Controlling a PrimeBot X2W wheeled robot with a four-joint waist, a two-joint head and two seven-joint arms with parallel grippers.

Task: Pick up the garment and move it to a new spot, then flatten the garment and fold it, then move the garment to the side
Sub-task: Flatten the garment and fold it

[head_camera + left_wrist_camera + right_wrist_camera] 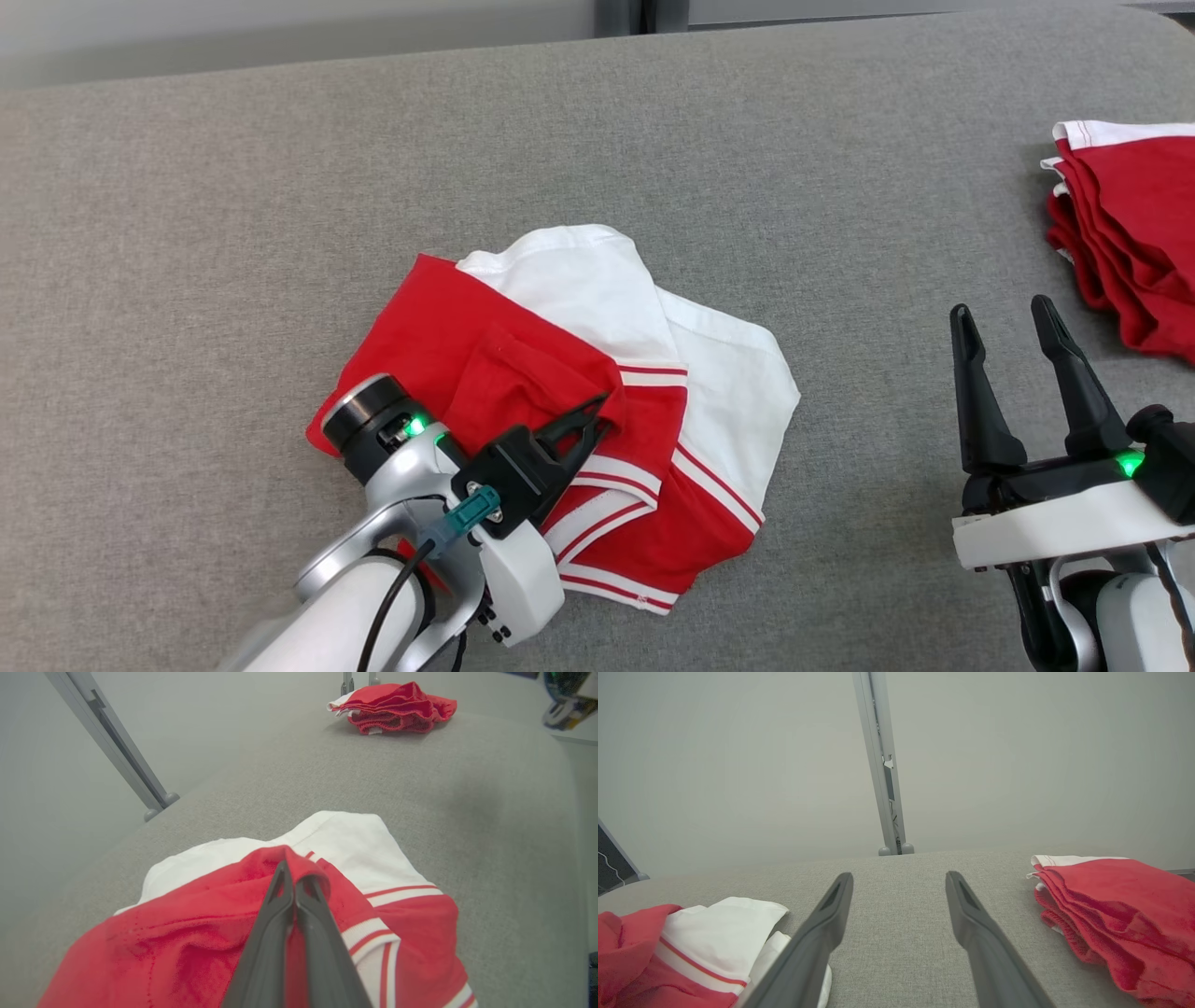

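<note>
A crumpled red and white garment (597, 392) with striped hems lies in the middle of the grey table (653, 149). My left gripper (602, 415) is raised over its red part, shut on a pinched fold of red cloth, which bunches over the fingertips in the left wrist view (294, 870). The same garment (691, 947) shows at the lower left of the right wrist view. My right gripper (1004, 317) stands open above the bare table to the right of the garment, nothing between its fingers (831, 924).
A pile of folded red garments with white trim (1130, 224) lies at the table's right edge, also seen as the red pile (392, 707) and the red stack (1120, 905). A grey metal post (882, 765) stands behind the table's far edge.
</note>
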